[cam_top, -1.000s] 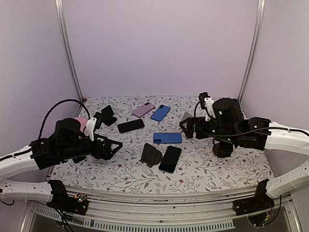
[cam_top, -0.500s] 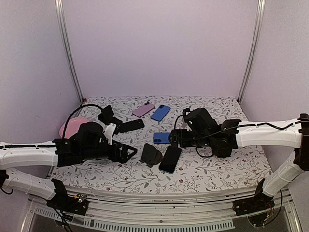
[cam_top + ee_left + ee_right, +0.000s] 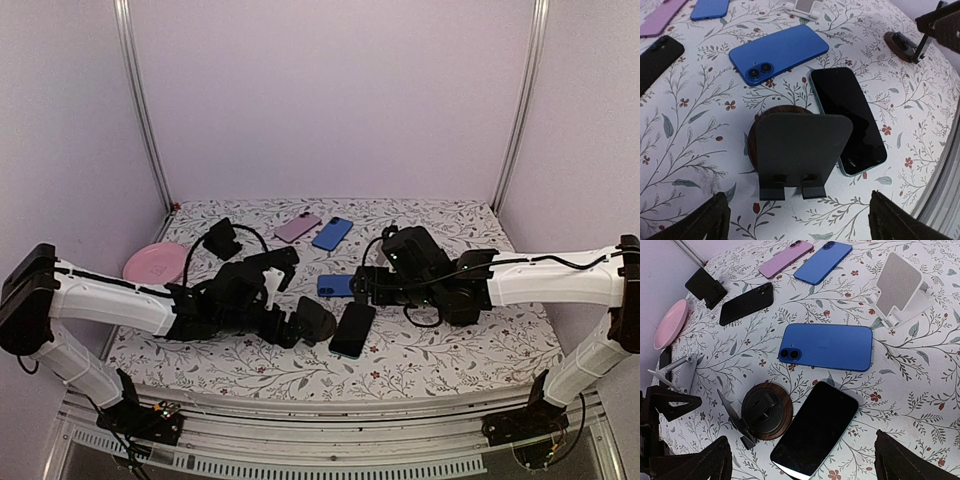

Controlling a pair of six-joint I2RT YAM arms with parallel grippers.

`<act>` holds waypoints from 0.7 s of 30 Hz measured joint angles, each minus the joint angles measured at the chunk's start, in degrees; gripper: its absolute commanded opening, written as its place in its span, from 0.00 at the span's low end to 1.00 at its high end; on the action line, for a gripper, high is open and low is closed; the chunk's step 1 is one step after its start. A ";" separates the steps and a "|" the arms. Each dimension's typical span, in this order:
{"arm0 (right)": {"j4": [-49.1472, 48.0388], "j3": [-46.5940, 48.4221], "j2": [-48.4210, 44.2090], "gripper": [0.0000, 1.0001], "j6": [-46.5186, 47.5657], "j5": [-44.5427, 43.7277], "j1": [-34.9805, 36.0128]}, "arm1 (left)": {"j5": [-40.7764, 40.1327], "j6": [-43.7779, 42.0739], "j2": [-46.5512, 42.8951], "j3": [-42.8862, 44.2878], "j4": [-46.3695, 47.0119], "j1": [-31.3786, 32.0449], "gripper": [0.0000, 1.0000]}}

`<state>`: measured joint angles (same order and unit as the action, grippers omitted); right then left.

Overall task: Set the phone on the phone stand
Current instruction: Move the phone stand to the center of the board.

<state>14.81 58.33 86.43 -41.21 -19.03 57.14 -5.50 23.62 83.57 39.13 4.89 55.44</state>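
Black screen up, teal at the edges, the phone lies flat on the flowered table, just beside the phone stand and its round wooden base, not yet on it. Left fingers are spread wide, gripping nothing, low and aimed straight at the stand. Right fingers gape just as wide, also bare, hovering above the phone and a blue phone.
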 measured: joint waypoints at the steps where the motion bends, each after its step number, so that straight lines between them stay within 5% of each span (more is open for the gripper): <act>1: 0.02 -0.15 -0.07 0.99 -0.13 -0.17 0.13 | -0.17 -0.50 0.94 0.59 0.44 0.22 0.96; 14: 0.59 -1.38 -2.12 0.99 -1.46 -1.16 1.57 | -2.34 -6.40 10.34 5.66 4.31 0.72 0.96; 21: 0.55 -1.64 -2.38 0.99 -1.75 -1.49 2.01 | -2.86 -7.54 13.46 7.17 5.51 0.72 0.87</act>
<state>15.35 56.69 84.05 -42.96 -20.51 59.16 -8.36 16.08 97.03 46.30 10.39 56.16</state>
